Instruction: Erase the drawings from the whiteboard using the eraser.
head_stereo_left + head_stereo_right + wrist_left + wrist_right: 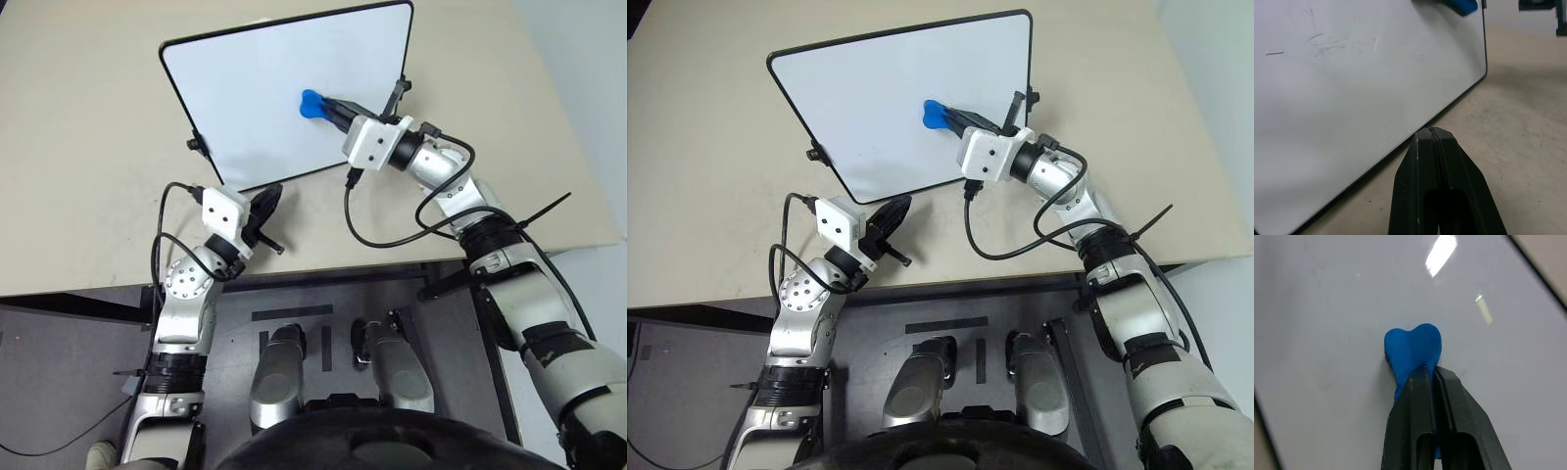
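The whiteboard (265, 88) stands tilted on the beige table, white with a thin black frame. My right gripper (329, 108) is shut on the blue eraser (312, 102), whose rounded end presses against the board's face right of its middle. In the right wrist view the eraser (1413, 350) sticks out past the black fingers (1413, 396) onto the white surface. No red drawings show on the board; a few thin dark pen strokes appear in the left wrist view. My left gripper (272, 196) is shut and empty, just below the board's lower edge (1400, 152).
The table (78, 147) stretches wide to the left of the board and beyond it. Small black knobs (195, 144) stick out from the board's sides. A black cable (382, 235) loops under my right wrist near the table's front edge.
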### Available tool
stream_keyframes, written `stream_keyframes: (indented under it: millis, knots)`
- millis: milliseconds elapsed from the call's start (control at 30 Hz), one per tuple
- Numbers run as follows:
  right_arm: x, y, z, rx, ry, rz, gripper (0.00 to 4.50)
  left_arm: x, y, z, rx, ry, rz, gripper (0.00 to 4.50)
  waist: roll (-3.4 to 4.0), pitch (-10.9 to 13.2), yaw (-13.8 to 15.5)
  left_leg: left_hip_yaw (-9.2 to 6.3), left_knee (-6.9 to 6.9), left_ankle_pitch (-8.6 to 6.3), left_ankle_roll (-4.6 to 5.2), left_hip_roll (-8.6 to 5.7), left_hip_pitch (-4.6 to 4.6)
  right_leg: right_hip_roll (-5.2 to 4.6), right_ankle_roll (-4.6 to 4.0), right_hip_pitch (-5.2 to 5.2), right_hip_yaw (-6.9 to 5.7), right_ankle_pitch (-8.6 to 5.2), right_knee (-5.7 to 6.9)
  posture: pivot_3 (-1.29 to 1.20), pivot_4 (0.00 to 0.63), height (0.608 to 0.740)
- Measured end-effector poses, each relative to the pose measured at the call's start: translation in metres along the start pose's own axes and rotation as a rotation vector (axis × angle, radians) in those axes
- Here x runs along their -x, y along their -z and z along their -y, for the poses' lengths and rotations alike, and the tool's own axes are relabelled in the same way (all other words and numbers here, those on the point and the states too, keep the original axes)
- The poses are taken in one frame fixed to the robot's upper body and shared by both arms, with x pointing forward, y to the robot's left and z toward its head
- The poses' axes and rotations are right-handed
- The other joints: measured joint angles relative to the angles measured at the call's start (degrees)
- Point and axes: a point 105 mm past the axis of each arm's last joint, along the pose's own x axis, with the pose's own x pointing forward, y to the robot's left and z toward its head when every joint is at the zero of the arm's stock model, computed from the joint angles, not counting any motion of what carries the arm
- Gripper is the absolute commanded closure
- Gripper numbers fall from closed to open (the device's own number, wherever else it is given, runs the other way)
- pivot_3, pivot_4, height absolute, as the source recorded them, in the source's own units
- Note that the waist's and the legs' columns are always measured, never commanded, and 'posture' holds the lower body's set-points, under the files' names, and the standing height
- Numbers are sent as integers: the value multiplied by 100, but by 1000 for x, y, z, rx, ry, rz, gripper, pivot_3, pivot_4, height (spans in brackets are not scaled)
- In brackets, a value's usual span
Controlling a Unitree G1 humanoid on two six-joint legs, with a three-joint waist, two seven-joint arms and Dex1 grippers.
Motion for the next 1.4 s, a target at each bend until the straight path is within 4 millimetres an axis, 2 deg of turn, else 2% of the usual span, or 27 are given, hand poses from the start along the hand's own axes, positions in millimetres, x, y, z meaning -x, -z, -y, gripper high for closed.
stream_keyframes:
  millis: [133, 267, 400, 600, 700, 800, 1067, 1200, 1400]
  knots:
    - [-3, -6, 1, -4, 5, 19, 4459, 0, 0, 0, 1, 0, 0, 4500, 0, 0, 2, 0, 0, 0, 0, 0, -2, 0, 0, -2, 0, -1, -4, 0, 150, 740]
    - [-2, -3, -5, -12, -9, 3, 4459, 0, 0, 0, 1, 1, 0, 4500, 0, 0, 3, 0, 0, -2, 1, 0, -3, 0, 0, -1, 0, 0, -9, 0, 150, 740]
    - [3, 8, -17, -17, -27, -41, 4459, 0, 0, 0, 1, 1, 0, 4500, 0, 0, 11, 0, 0, -3, -1, 0, -2, 0, -3, 0, 0, 2, -6, 0, 150, 740]
    - [21, 30, -22, -22, -31, -137, 4459, 0, 0, 0, 2, 1, 0, 4500, 0, 0, 33, 0, 0, -2, -1, 0, -1, 0, -7, 2, 0, 20, -6, 0, 150, 740]
    - [42, 45, -31, -72, -71, -216, 4459, 0, 0, 0, 2, 3, -2, 4500, -1, 0, 64, 1, 0, 1, 2, 0, -4, 0, -4, 6, 0, 23, -9, 0, 150, 740]
    - [73, 56, -43, -229, -126, -294, 4459, 3, 2, -1, -2, 6, -11, 4500, -1, 0, 81, 6, 1, 7, 3, 0, -12, 1, 7, 7, 0, 17, -17, 0, 150, 740]
    - [120, 40, -40, -482, -304, -374, 4459, 5, 1, -4, -13, 12, -17, 4500, -7, -5, 69, 10, 3, 36, 65, -2, -25, 8, 41, 10, 1, -35, -29, 0, 150, 740]
    - [121, 39, -50, -550, -351, -408, 3472, 5, 1, -4, -11, 15, -19, 4500, -7, -4, 66, 8, 2, 24, 73, -1, -20, 10, 41, 10, 0, -37, -27, 0, 150, 740]
    - [112, 25, -62, -622, -396, -369, 1376, 12, 0, -13, -26, 0, -29, 4500, -7, -4, 71, 6, 3, 30, 82, -2, -18, 11, 40, 11, 1, -36, -22, 0, 150, 740]
